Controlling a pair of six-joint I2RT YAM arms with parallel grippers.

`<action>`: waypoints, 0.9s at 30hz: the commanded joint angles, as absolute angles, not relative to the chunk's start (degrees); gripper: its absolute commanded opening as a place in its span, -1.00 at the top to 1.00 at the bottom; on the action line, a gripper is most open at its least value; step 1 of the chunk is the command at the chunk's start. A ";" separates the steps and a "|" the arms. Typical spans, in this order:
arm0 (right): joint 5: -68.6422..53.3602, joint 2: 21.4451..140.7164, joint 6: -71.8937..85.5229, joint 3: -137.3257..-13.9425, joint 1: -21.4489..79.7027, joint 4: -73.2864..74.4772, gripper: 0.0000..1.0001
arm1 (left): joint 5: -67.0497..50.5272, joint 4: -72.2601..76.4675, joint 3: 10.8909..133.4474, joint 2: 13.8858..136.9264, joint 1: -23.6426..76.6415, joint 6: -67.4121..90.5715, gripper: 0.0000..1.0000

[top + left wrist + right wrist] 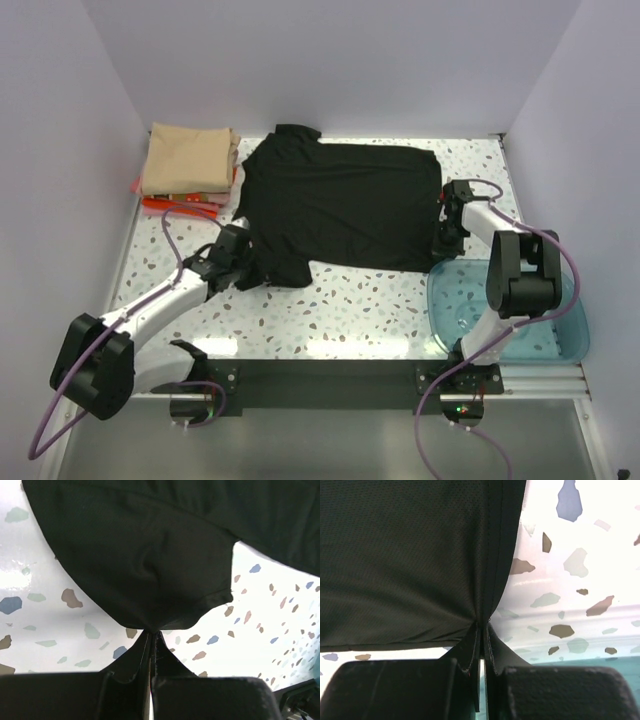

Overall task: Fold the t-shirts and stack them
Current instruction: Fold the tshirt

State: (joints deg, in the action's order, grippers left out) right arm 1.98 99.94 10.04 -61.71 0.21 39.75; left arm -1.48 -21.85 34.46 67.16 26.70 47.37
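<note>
A: How far along are you?
B: Looks two-thirds done. The tan t-shirt (190, 158) sits folded on the red-orange t-shirt (160, 206) at 10 o'clock on the desk (340, 310). The black t-shirt (340, 205) lies spread at centre, unfolded.
A: And your fingers?
B: Your left fingers (152, 637) are clamped on its sleeve at 8 o'clock. Your right fingers (481, 630) are clamped on its hem at 3 o'clock.

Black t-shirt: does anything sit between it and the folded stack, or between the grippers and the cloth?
Nothing visible. The left gripper and right gripper pinch the edges of the black t-shirt, and it lies right beside the stack. The teal bowl sits off that path.
</note>
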 commanded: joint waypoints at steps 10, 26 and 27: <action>-0.96 96.06 9.67 -69.96 0.09 45.52 1.00 | 1.39 -22.41 49.28 70.65 26.81 44.12 1.00; -2.02 104.06 9.49 -82.17 0.09 49.57 1.00 | 3.25 -21.01 72.24 87.62 20.13 37.18 1.00; -2.20 104.58 9.58 -82.79 0.17 49.66 1.00 | 2.82 -20.48 73.03 88.32 19.26 36.57 1.00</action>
